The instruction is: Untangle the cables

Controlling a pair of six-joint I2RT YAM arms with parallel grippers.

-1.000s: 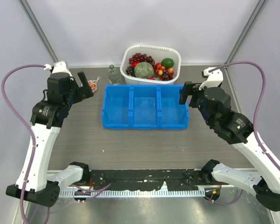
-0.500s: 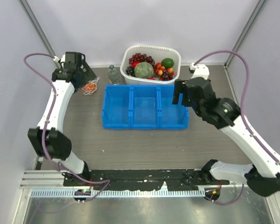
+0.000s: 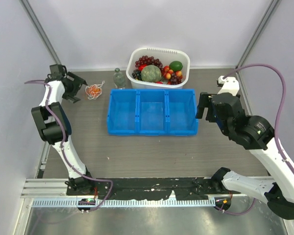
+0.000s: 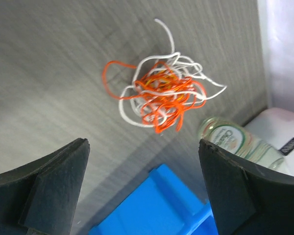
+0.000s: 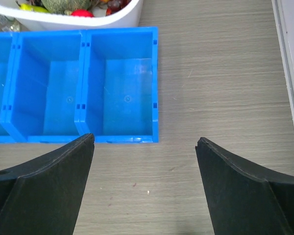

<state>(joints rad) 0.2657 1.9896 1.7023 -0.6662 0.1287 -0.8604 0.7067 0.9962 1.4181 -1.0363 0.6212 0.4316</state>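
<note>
The cables [image 3: 94, 90] lie in one small tangled clump of white, orange and red cords on the table at the back left; the left wrist view shows the clump [image 4: 161, 95] close up. My left gripper [image 3: 74, 88] is open and empty, just left of the clump and apart from it [image 4: 143, 147]. My right gripper [image 3: 204, 105] is open and empty, hovering by the right end of the blue tray, over bare table [image 5: 144, 142].
A blue three-compartment tray [image 3: 152, 128] sits mid-table, also in the right wrist view [image 5: 154, 88]. A white basket of fruit [image 3: 184, 58] stands behind it. A small glass bottle [image 3: 119, 78] stands between the clump and the basket.
My left arm has reached down and left, and its gripper now sits left of the clump. My right arm has pulled back to the right, off the tray's right compartment.
</note>
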